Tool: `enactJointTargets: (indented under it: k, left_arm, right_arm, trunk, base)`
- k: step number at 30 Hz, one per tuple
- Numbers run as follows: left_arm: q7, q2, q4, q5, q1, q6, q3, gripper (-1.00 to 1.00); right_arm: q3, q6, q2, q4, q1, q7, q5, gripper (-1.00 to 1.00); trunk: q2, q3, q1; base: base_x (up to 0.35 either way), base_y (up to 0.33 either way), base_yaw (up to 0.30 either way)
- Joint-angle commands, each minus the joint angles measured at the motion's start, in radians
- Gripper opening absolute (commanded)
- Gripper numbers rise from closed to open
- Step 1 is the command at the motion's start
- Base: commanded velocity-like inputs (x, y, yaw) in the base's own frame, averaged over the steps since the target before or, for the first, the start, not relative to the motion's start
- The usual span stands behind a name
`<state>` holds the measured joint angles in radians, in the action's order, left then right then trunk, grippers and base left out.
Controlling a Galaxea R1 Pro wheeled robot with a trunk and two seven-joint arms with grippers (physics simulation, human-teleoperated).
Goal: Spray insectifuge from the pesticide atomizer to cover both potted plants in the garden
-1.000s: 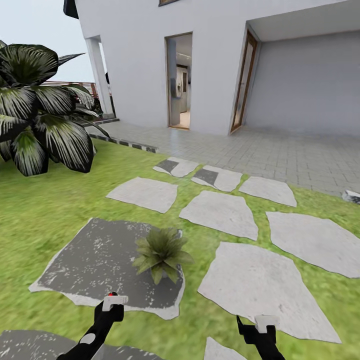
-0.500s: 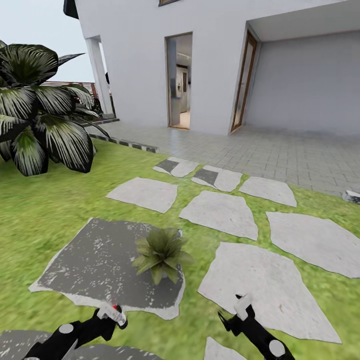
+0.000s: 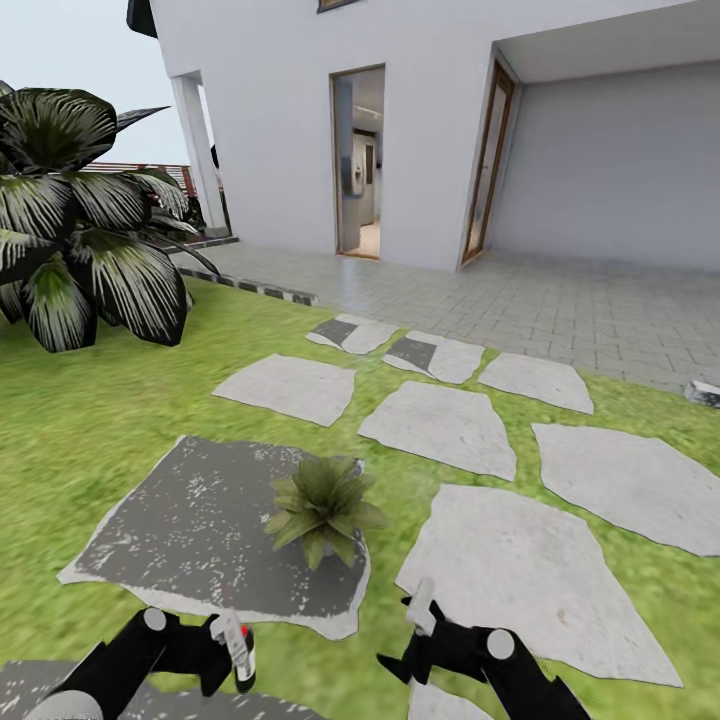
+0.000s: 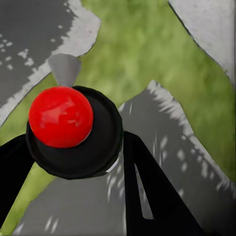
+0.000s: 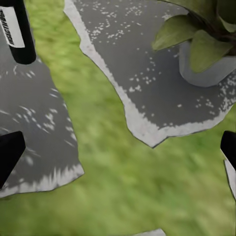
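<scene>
One potted plant [image 3: 322,505], a low rosette of pointed green leaves, stands at the right edge of a dark stepping stone [image 3: 190,520]; its grey pot [image 5: 206,66] shows in the right wrist view. The second potted plant is out of view. My left gripper [image 3: 232,648] is shut on the pesticide atomizer [image 3: 243,655], near the lower edge of the head view, just short of the plant and to its left. The left wrist view looks down on its red top [image 4: 60,116] between black fingers [image 4: 152,196]. My right gripper [image 3: 410,635] is open and empty over grass, right of the atomizer [image 5: 17,29].
A big dark striped-leaf bush [image 3: 80,230] fills the left side of the lawn. Pale stepping stones [image 3: 440,425] lead to a grey paved terrace [image 3: 560,300] and a white house with an open doorway [image 3: 358,160].
My left gripper has sunk lower and turned, tilting the atomizer. The right gripper has swung left toward the middle and rotated. The plant and the camera have not moved.
</scene>
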<state>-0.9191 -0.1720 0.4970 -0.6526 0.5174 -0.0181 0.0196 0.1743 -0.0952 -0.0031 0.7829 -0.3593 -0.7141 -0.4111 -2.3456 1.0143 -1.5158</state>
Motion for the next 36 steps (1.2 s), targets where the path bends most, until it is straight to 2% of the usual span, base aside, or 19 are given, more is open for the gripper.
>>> enactJointTargets:
  k: [1,2,3,5,6,9,13,17,18,22,28,32,33,36]
  left_arm:
    - [-0.012,0.001,0.012,-0.014,0.000,0.004,0.002,-1.00]
    - [-0.016,0.002,0.021,-0.024,0.000,0.009,0.002,-1.00]
    - [-0.024,0.024,0.037,-0.090,0.000,0.030,0.002,-1.00]
    - [-0.025,0.045,0.038,-0.127,0.000,0.033,0.002,-1.00]
    - [-0.026,0.092,0.041,-0.207,0.001,0.036,0.002,-1.00]
    - [-0.026,0.135,0.041,-0.261,0.006,0.038,0.003,-1.00]
    - [-0.026,0.163,0.041,-0.282,0.012,0.037,0.003,-1.00]
    - [-0.026,0.172,0.041,-0.285,0.013,0.037,0.003,-1.00]
    - [-0.026,0.173,0.041,-0.285,0.013,0.036,0.003,-1.00]
    - [-0.026,0.186,0.041,-0.285,0.013,0.035,0.003,-1.00]
    - [-0.026,0.222,0.042,-0.286,0.015,0.034,0.002,-1.00]
    - [-0.027,0.238,0.042,-0.284,0.023,0.033,0.003,-1.00]
    - [-0.042,0.252,0.042,-0.284,0.027,0.033,0.002,-1.00]
    - [-0.070,0.267,0.058,-0.285,0.030,0.034,0.003,-1.00]
  right_arm:
    - [0.003,-0.001,0.003,0.007,-0.001,-0.001,-0.011,1.00]
    - [0.005,0.007,0.006,0.013,-0.001,-0.002,-0.011,1.00]
    - [0.011,0.050,0.011,0.035,-0.005,-0.004,-0.011,1.00]
    - [0.013,0.071,0.017,0.037,-0.013,-0.006,-0.011,1.00]
    - [0.044,0.117,0.032,0.038,-0.042,-0.039,-0.019,1.00]
    - [0.111,0.171,0.038,0.040,-0.072,-0.092,-0.033,1.00]
    - [0.140,0.201,0.046,0.042,-0.089,-0.111,-0.037,1.00]
    - [0.146,0.207,0.049,0.043,-0.095,-0.116,-0.038,1.00]
    - [0.146,0.208,0.049,0.043,-0.096,-0.116,-0.038,-1.00]
    - [0.146,0.209,0.049,0.044,-0.098,-0.117,-0.038,-1.00]
    - [0.147,0.210,0.050,0.046,-0.099,-0.118,-0.038,-1.00]
    - [0.147,0.210,0.051,0.053,-0.099,-0.138,-0.038,-1.00]
    - [0.147,0.210,0.051,0.055,-0.099,-0.152,-0.037,-1.00]
    - [0.147,0.210,0.051,0.056,-0.100,-0.157,-0.038,-1.00]
  trunk:
    - [0.000,0.001,0.000]
    - [0.000,0.001,0.000]
    - [0.000,0.001,0.000]
    - [0.000,0.001,0.000]
    - [0.000,0.001,0.000]
    - [0.000,0.001,0.000]
    - [0.000,0.001,0.000]
    - [0.000,0.001,0.000]
    - [0.000,0.001,0.000]
    - [0.000,0.001,0.000]
    - [0.000,0.001,0.000]
    - [0.000,0.001,0.000]
    - [0.000,0.001,0.000]
    - [0.000,0.001,0.000]
  base:
    - [0.000,0.000,0.000]
    - [0.000,0.000,0.000]
    - [0.000,0.000,0.000]
    - [0.000,0.000,0.000]
    - [0.000,0.000,0.000]
    - [0.000,0.000,0.000]
    - [0.000,0.000,0.000]
    - [0.000,0.000,0.000]
    - [0.000,0.000,0.000]
    - [0.000,0.000,0.000]
    - [0.000,0.000,0.000]
    - [0.000,0.000,0.000]
    - [0.000,0.000,0.000]
    - [0.000,0.000,0.000]
